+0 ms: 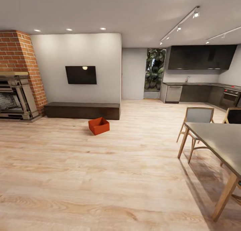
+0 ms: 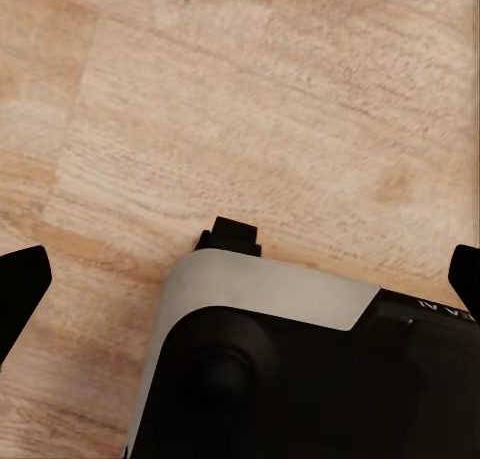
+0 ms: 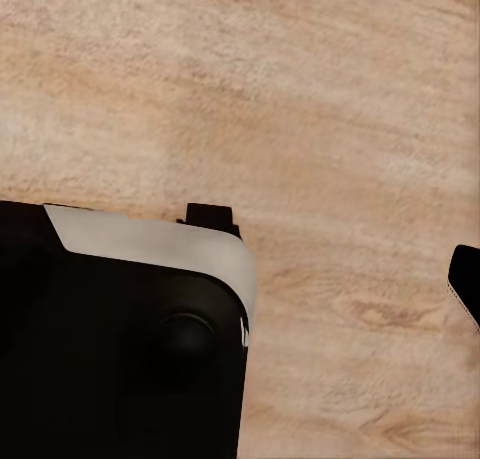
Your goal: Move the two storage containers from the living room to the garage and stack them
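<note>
While the robot looks across the living room, one orange-red storage container (image 1: 99,125) sits on the light wood plank floor (image 1: 100,177), far ahead and slightly left of centre, just in front of the right end of the long dark low cabinet (image 1: 82,110). A black wall TV (image 1: 81,74) hangs above that cabinet, and the brick fireplace (image 1: 18,76) stands at far left. On the right, a dining table (image 1: 221,140) with wooden chairs (image 1: 196,122) juts toward the near side, and a dark kitchen (image 1: 201,80) lies beyond it.

In the left wrist view, the left gripper (image 2: 240,279) has its dark fingertips (image 2: 22,279) at opposite edges of the picture, spread wide and holding nothing, over bare planks and part of the robot's base (image 2: 270,369). In the right wrist view one fingertip (image 3: 466,279) of the right gripper shows at the edge; I cannot tell how far its fingers stand apart.

The step in hand appears to be the approach. Doing it well likely means driving straight toward the container, keeping left of the table, stopping square to a long wall so both arms can reach its sides.
</note>
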Controlling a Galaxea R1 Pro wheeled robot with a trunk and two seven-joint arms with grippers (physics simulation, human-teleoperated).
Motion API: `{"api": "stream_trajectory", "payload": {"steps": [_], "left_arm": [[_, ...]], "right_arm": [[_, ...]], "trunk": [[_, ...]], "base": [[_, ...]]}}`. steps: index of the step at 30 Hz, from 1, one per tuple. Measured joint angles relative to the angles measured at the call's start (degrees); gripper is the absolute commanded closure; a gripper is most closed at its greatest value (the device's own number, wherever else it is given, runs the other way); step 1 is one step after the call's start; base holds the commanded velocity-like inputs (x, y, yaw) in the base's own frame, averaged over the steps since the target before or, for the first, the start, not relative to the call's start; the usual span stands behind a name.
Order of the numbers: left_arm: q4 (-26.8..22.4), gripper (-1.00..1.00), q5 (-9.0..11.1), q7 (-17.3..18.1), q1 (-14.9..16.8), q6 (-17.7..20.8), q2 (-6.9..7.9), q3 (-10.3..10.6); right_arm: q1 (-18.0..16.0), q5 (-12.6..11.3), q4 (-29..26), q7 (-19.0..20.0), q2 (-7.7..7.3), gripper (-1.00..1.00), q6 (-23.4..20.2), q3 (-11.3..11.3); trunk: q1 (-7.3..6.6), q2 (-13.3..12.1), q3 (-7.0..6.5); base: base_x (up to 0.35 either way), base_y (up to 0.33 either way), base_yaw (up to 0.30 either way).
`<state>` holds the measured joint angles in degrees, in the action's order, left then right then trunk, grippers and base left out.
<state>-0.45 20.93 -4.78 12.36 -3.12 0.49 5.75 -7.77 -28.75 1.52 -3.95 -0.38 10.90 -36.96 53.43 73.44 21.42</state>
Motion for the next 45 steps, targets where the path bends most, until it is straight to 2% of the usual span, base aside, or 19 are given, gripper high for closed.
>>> {"api": "stream_trajectory", "payload": {"steps": [45], "left_arm": [[0.0, -1.0, 0.1, 0.0, 0.0, -0.1, -0.05, 0.0]], "right_arm": [[0.0, 0.0, 0.0, 0.0, 0.0, -1.0, 0.0, 0.0]], "trunk": [[0.0, 0.0, 0.0]], "base": [[0.321, 0.0, 0.0]]}}
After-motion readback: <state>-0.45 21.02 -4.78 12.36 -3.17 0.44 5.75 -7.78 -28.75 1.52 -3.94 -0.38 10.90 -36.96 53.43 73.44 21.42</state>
